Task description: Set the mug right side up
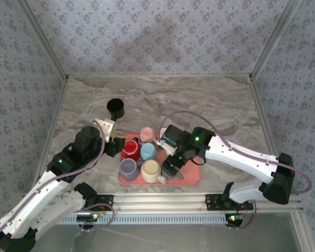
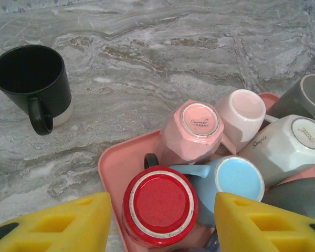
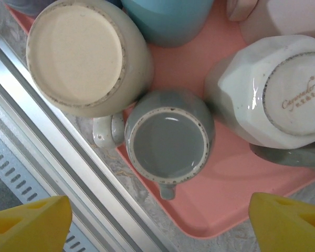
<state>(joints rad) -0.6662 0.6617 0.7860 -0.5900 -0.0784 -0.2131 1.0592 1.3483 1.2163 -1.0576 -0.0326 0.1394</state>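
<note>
Several mugs stand upside down on a pink tray (image 1: 192, 178). My left gripper (image 2: 163, 224) is open and hangs in the air well above and to the left of a red mug (image 2: 160, 205) standing base up, which is not between its yellow fingers (image 2: 63, 226). The same red mug (image 1: 129, 149) sits at the tray's left. My right gripper (image 3: 157, 226) hangs open over an upturned grey mug (image 3: 168, 139) near the tray's front edge, fingers wide apart and touching nothing. A black mug (image 1: 115, 108) stands upright on the table behind the tray.
Around the red mug crowd a blue mug (image 2: 236, 181), a pink faceted mug (image 2: 197, 128) and a white faceted mug (image 2: 291, 144). A cream mug (image 3: 81, 55) touches the grey one. An aluminium rail (image 3: 42, 157) runs close along the tray's near side.
</note>
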